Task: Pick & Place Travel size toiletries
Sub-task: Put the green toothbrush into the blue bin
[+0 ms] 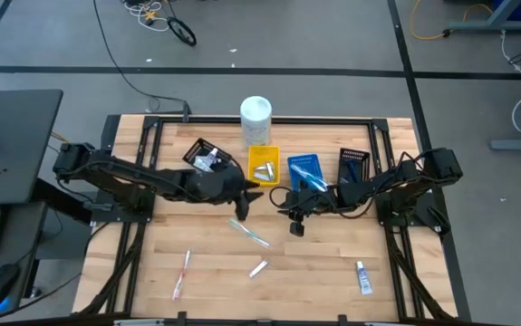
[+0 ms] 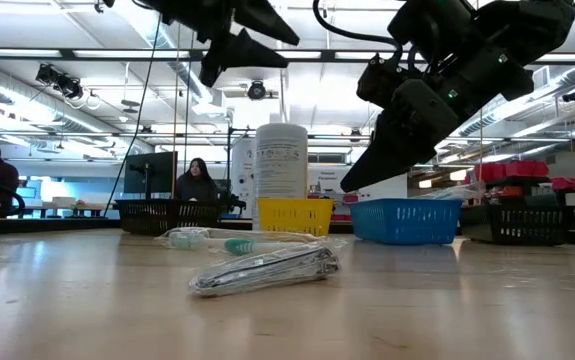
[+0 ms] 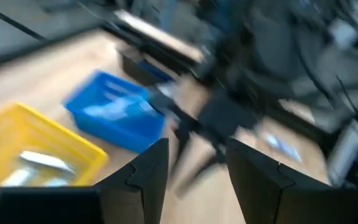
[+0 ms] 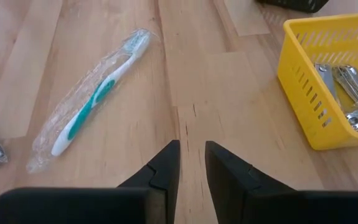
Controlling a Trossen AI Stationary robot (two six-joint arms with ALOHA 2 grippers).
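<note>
My left gripper [image 1: 240,208] hangs open and empty above the table's middle, near the yellow tray [image 1: 263,165]; its wrist view is blurred [image 3: 197,155]. My right gripper [image 1: 294,225] hovers near the blue tray [image 1: 305,172], its fingers almost together with a narrow gap [image 4: 192,152] and nothing between them. A wrapped teal-and-white toothbrush [image 4: 98,93] [image 1: 249,233] lies flat on the wood between the grippers. Nearer the front edge lie a pink toothbrush [image 1: 181,273], a wrapped silvery nail clipper and a small white tube [image 1: 363,276]. Silvery items lie in the yellow tray [image 4: 347,87].
A tall white container [image 1: 255,113] stands at the far edge behind the yellow tray. Two black trays [image 1: 207,156] [image 1: 353,166] flank the coloured trays. The wood toward the near edge holds only the scattered small items. People sit in the room behind [image 2: 197,180].
</note>
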